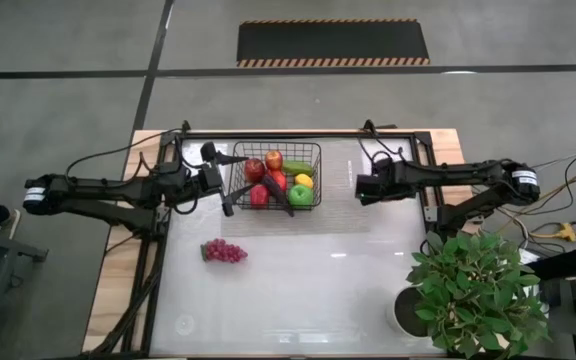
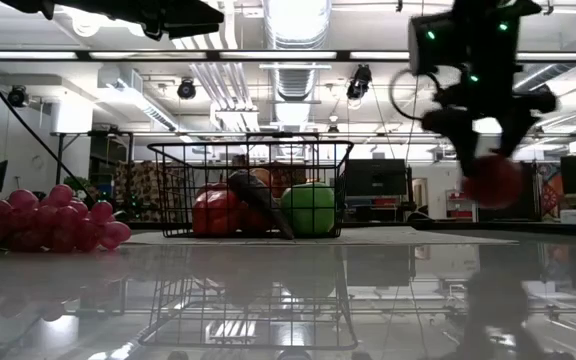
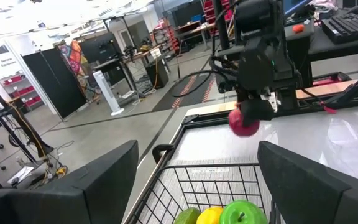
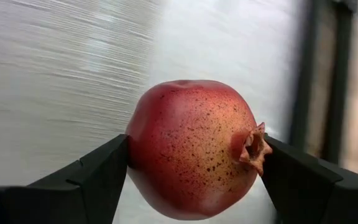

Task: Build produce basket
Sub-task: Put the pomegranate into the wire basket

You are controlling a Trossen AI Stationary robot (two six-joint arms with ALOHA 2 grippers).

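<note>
One pomegranate (image 4: 194, 149) sits clamped between the right gripper's (image 1: 364, 186) fingers, held above the table (image 1: 318, 280) just right of the basket (image 1: 313, 150). Inside the basket lie red apples (image 1: 255, 168), a green apple (image 1: 300, 195), a lemon (image 1: 304, 181) and an eggplant (image 1: 276, 194). The left gripper (image 1: 230, 187) hovers at the basket's left rim, fingers spread apart. Grapes (image 1: 224, 251) lie on the table, in front of the basket's left corner.

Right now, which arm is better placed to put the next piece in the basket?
Right. The right gripper already holds a pomegranate beside the basket. The left gripper, open and empty, sits at the basket's other side.
</note>
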